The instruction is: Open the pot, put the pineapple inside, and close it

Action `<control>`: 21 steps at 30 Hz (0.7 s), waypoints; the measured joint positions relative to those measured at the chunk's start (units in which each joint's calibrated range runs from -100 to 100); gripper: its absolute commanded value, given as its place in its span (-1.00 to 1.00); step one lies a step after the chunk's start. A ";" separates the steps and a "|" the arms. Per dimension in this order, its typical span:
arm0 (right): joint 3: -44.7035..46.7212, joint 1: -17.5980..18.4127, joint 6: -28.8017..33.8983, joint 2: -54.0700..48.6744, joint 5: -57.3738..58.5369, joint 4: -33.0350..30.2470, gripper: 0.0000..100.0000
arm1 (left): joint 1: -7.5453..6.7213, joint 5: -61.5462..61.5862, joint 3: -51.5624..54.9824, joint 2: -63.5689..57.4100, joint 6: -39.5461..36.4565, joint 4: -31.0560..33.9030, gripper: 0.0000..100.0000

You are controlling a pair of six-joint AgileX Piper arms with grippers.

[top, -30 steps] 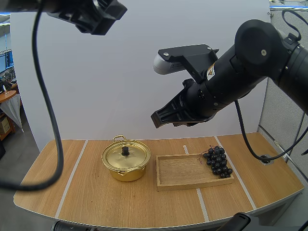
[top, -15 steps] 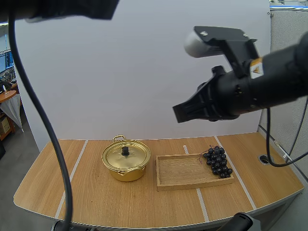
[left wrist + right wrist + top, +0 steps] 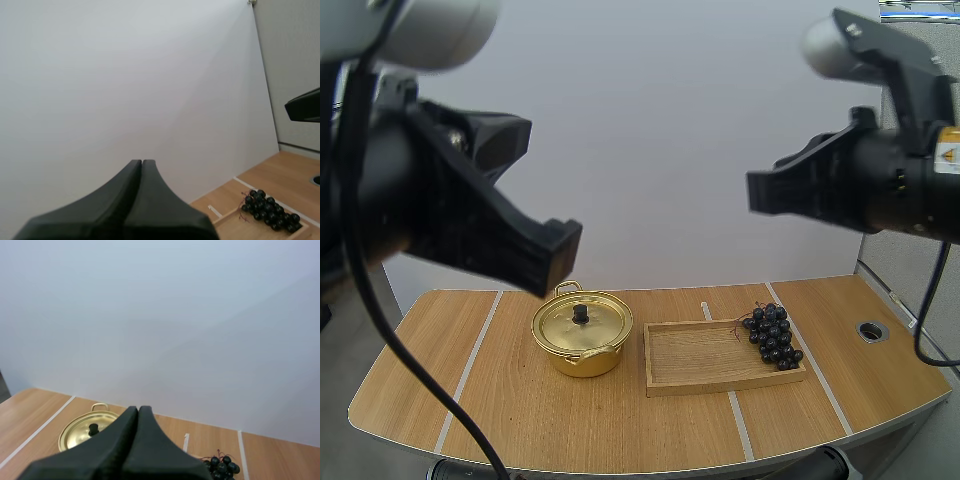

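A gold pot (image 3: 582,334) with its lid on and a black knob (image 3: 581,314) stands on the table left of centre. A bunch of dark grapes (image 3: 772,335) lies on the right end of a wooden tray (image 3: 705,360). My left gripper (image 3: 558,263) hangs high above the table's left side, shut with nothing in it (image 3: 142,163). My right gripper (image 3: 760,195) is raised high at the right, also shut and empty (image 3: 138,410). The right wrist view looks down on the pot (image 3: 85,432) and the grapes (image 3: 220,466); the left wrist view has the grapes (image 3: 267,207).
The wooden table (image 3: 520,420) has pale stripes running front to back and a round hole (image 3: 871,330) near its right edge. A white backdrop stands behind it.
My left arm has swung down into the high view and its gripper has shut. My right arm has moved to the right and upward. Pot, tray and grapes have stayed put.
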 measured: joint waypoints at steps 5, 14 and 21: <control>0.00 -4.92 1.14 -5.34 -7.75 0.00 -1.00 | 0.00 -11.02 6.43 -6.60 -3.33 0.38 -1.00; 0.00 -8.25 3.42 -10.79 -14.79 0.00 -1.00 | 0.44 -27.14 14.54 -12.36 -10.97 6.04 -1.00; -0.03 -9.40 4.45 -14.55 -20.64 0.00 -1.00 | 0.44 -32.29 17.89 -12.36 -11.69 6.04 -1.00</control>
